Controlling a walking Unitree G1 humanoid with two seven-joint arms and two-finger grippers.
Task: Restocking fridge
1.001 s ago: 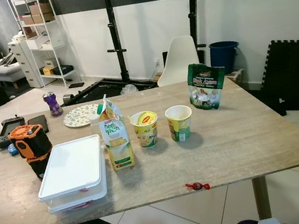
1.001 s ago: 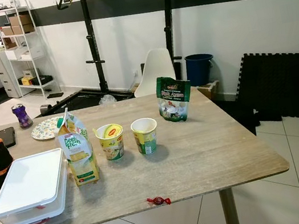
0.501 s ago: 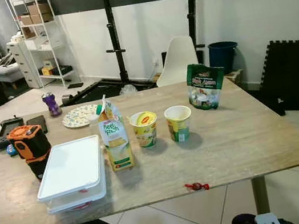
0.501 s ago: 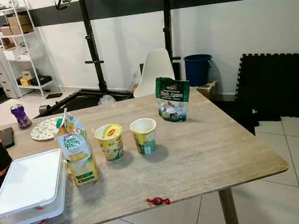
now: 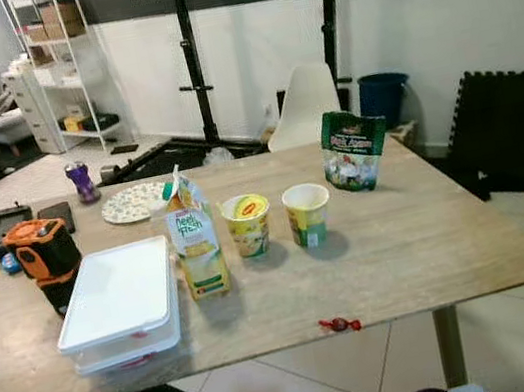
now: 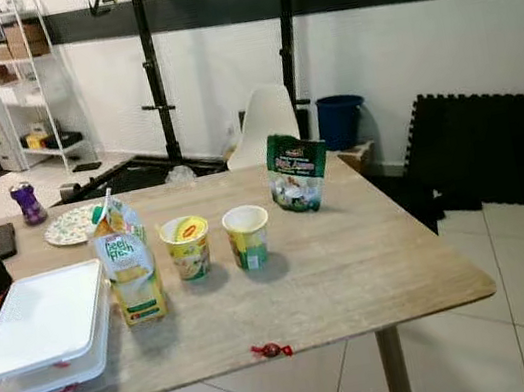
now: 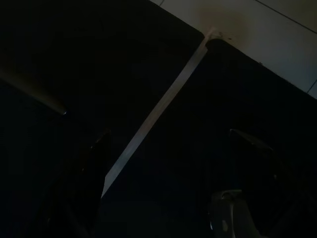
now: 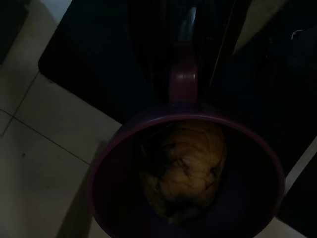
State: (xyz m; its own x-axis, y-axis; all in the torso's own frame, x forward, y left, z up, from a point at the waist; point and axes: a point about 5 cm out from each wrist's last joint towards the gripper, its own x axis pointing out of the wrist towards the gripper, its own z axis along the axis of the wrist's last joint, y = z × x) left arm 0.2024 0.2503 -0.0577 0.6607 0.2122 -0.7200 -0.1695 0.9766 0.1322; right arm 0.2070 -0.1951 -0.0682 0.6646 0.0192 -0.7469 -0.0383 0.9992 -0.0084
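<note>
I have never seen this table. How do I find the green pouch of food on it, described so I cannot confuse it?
Start at the long wooden table and look to its far edge, in front of the white chair. The green pouch stands upright there, apart from the rest. Unlike the two yellow cups and the juice carton nearer the middle, it is a dark green, flat bag.

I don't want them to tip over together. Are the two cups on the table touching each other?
Apart. The left eye view shows a strip of bare table between the yellow-lidded cup and the open cup; the right eye view shows the same gap.
</note>
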